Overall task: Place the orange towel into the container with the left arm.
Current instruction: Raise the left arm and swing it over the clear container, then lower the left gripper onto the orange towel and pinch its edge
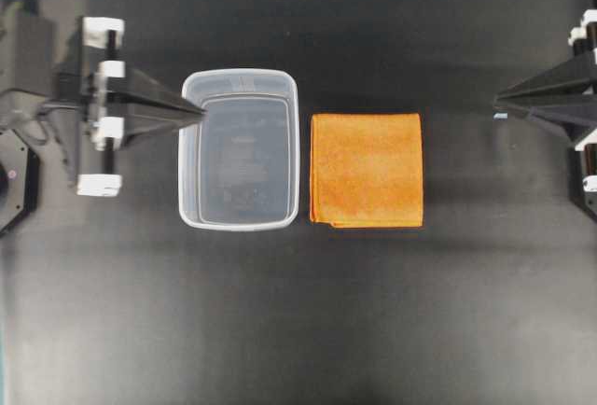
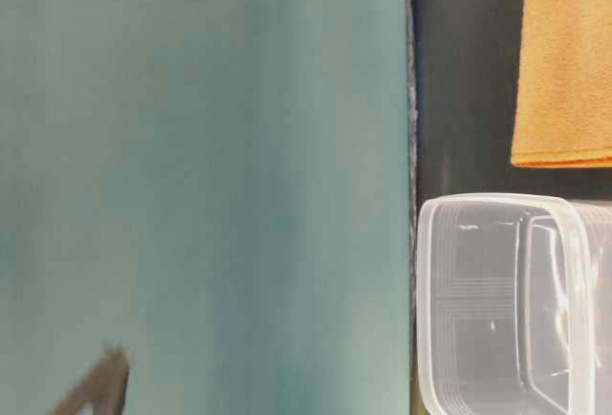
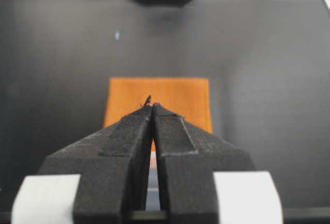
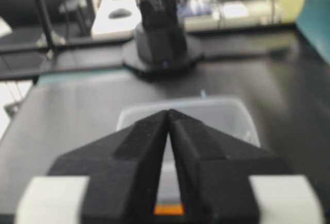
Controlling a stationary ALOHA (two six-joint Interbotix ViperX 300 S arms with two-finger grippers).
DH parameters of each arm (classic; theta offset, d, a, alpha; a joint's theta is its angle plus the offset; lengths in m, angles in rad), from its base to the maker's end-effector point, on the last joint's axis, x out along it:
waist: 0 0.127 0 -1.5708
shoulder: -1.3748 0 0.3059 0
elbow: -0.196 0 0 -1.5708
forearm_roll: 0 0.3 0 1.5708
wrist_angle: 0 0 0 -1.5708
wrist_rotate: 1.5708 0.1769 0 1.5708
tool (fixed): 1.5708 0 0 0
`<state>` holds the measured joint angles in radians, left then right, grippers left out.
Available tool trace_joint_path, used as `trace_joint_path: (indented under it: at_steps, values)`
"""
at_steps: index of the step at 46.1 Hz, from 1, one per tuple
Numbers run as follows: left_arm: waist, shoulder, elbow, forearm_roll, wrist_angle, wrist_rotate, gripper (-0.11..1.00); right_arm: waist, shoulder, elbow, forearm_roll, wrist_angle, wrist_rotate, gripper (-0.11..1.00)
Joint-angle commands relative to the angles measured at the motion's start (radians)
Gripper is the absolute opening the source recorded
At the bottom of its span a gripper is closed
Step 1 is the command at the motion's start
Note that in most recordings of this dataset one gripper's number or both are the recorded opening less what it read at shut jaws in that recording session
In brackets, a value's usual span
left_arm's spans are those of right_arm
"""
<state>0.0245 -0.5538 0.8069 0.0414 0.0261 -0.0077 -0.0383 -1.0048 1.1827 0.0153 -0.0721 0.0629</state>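
Note:
The orange towel (image 1: 367, 170) lies flat and folded square on the black table, just right of the container (image 1: 240, 79), a clear tub that stands empty. The towel also shows in the table-level view (image 2: 564, 61) and in the left wrist view (image 3: 129, 97), and the tub shows in the table-level view (image 2: 497, 207) and the right wrist view (image 4: 216, 105). My left gripper (image 1: 201, 114) is shut and empty, its tip at the tub's left rim. My right gripper (image 1: 497, 104) is shut and empty, well to the right of the towel. In the wrist views both pairs of jaws meet at the tips (image 3: 151, 105) (image 4: 168, 113).
The left arm's base (image 1: 19, 181) stands at the table's left edge. The left arm's base (image 4: 162, 53) shows behind the tub in the right wrist view. A teal wall (image 2: 201, 176) fills most of the table-level view.

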Motion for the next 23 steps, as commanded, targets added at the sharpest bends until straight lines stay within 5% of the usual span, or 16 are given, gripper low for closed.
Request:
trace_joint_path:
  at_steps: [1,12,17,23]
  values:
    - [0.002,0.061,-0.078,0.005,0.026,0.002,0.01,-0.014,-0.017,-0.008,0.005,0.048,0.015,0.15]
    - [0.02,0.218,-0.221,0.005,0.143,0.003,0.03,-0.057,-0.137,0.017,0.005,0.184,0.037,0.73]
    - [0.032,0.298,-0.304,0.003,0.209,0.003,0.14,-0.064,-0.204,0.017,0.005,0.25,0.037,0.79]
    - [0.032,0.417,-0.423,0.003,0.307,-0.003,0.49,-0.066,-0.268,0.015,0.005,0.308,0.038,0.76]
